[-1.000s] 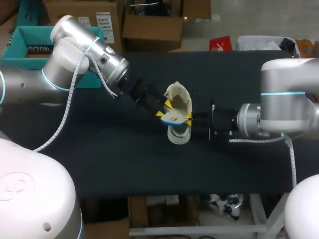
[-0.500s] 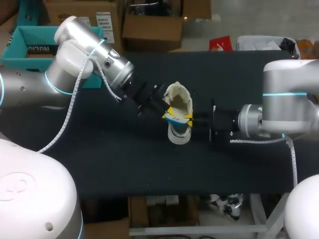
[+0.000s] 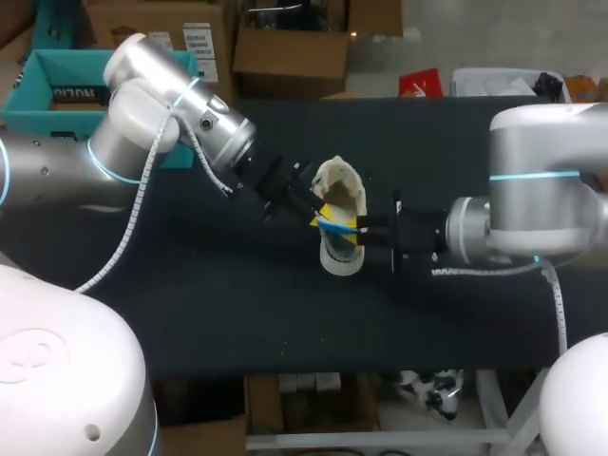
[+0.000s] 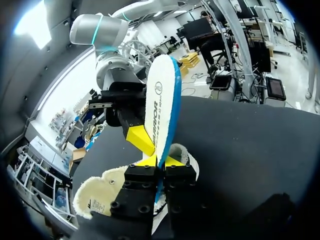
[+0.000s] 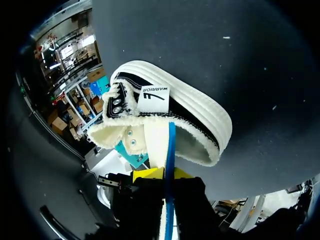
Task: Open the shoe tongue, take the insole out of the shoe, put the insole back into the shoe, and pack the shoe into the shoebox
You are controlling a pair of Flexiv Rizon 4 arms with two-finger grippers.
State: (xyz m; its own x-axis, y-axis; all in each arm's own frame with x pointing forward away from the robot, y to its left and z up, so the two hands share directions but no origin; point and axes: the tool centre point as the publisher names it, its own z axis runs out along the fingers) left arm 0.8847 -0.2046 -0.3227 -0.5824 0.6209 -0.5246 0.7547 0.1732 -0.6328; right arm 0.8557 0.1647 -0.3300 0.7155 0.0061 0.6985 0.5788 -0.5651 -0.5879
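The insole [image 4: 162,100] is almost wholly out of the shoe [image 3: 340,185] and stands on edge above the shoe's mouth, its blue rim facing out. Both hands have it. The left hand [image 4: 161,161] is closed on the insole's lower end, with a yellow tip pressed against each face. The right hand [image 5: 165,174] comes in from the opposite side, and its own view shows it pinching the same insole in a narrow grip. From the left wrist only one of the right hand's fingers can be seen, lying against the insole, because the other is hidden behind it.

The shoe sits near the middle of the dark surface [image 3: 237,304], its fleecy tongue folded back and the opening wide. In the right wrist view the insole's far end points down into that opening, at or just inside the fleece lining, though I cannot tell how deep it goes.

I judge this to be the turn between taking the insole out and putting it back, with the insole shared between the two hands.

Next, one hand should let go so the other can tilt the insole toe-first and slide it flat along the shoe's floor. The shoe lies loose and could shift under the push.

A teal box [image 3: 47,95] at the far left corner, probably the shoebox, stands well apart from the shoe.
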